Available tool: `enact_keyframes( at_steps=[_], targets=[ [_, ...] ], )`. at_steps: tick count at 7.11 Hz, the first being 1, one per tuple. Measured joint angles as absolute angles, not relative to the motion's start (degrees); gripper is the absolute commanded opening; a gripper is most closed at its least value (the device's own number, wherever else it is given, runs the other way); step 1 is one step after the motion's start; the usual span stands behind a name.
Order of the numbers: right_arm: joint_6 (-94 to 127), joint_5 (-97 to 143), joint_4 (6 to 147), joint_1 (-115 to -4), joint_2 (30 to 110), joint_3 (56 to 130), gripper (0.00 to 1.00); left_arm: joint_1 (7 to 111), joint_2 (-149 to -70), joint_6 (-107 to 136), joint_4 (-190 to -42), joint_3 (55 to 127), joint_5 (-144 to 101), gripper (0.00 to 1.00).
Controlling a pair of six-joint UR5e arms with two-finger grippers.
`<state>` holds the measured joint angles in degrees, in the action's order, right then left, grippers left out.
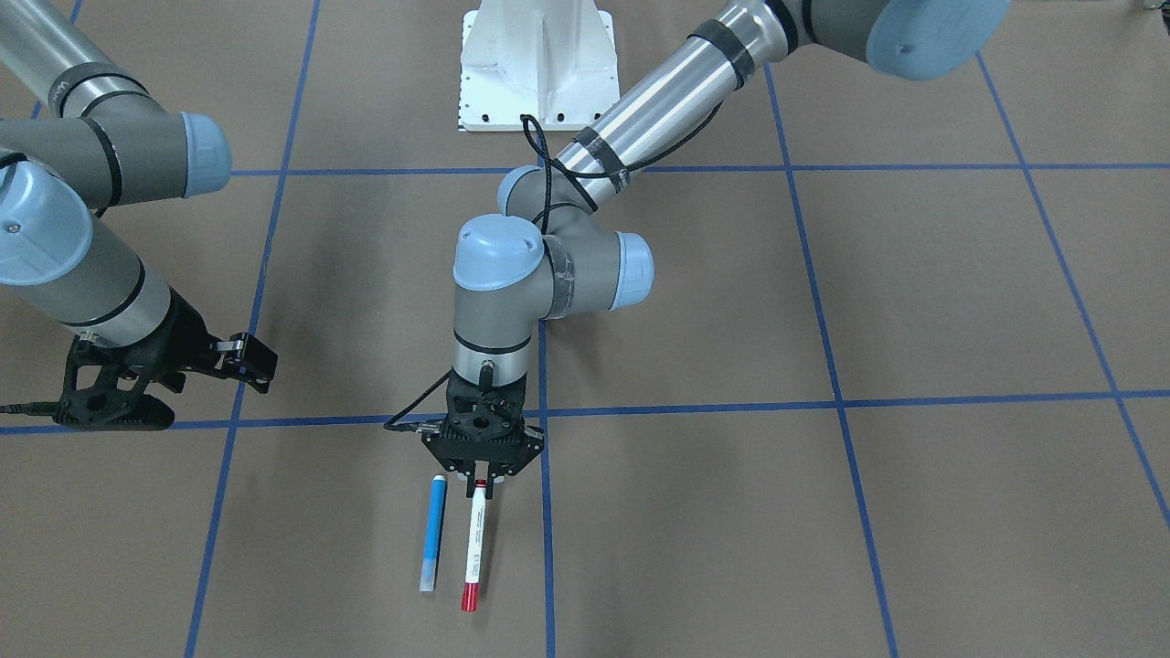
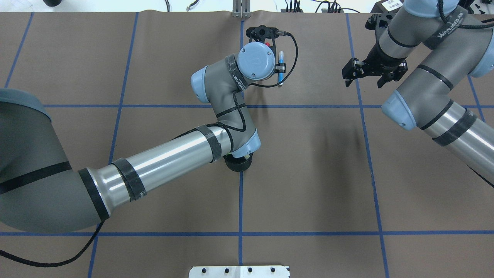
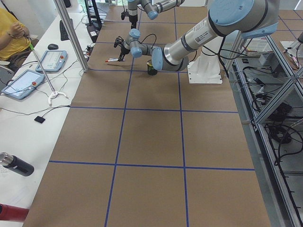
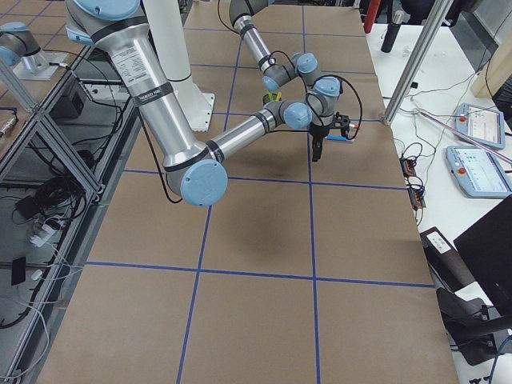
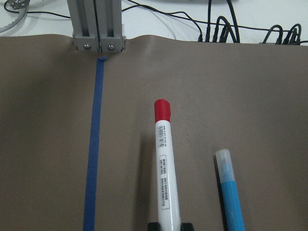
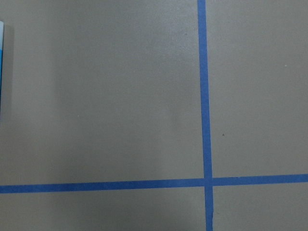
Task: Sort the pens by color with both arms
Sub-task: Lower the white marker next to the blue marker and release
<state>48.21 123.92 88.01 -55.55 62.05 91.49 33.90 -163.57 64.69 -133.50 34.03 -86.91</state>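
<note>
Closing on the red-capped pen's (image 1: 473, 548) near end, the left tool (image 1: 481, 482) holds it low over the table (image 1: 731, 512), its length pointing straight away. The blue pen (image 1: 433, 535) lies parallel, just beside. The right tool (image 2: 363, 83) hangs open, empty, well apart.

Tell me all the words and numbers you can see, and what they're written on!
"WANJEED", or close to it: white letters on the right arm; the last letters are unclear.
Red-capped pen: a barcode and tiny print on its white label, too blurred to read.
Left arm: a sticker with print, too small to read.
White sign past the table's far edge: dark characters, too small to read.
</note>
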Motion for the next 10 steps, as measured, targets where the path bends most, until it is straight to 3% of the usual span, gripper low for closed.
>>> enact_keyframes(
  at_steps=[1, 3, 4, 5, 10],
  targets=[
    [48.24, 123.93, 88.00, -55.55, 62.05, 91.47, 0.99, 33.62, -163.61, 64.69, -133.51, 34.04, -86.78, 0.24],
    [48.31, 123.91, 87.98, -55.50, 62.05, 91.42, 0.99, 33.44, -163.65, 64.63, -133.51, 34.03, -86.47, 0.77],
    [48.33, 123.87, 87.98, -55.47, 62.05, 91.41, 0.99, 33.41, -163.65, 64.61, -133.51, 34.02, -86.42, 0.93],
    [48.36, 123.85, 87.98, -55.47, 62.05, 91.41, 0.99, 33.41, -163.65, 64.60, -133.51, 34.03, -86.41, 0.99],
    [48.43, 123.81, 86.56, -55.49, 61.98, 91.36, 0.99, 33.99, -163.56, 64.72, -132.69, 37.63, -87.43, 0.99]
  ],
)
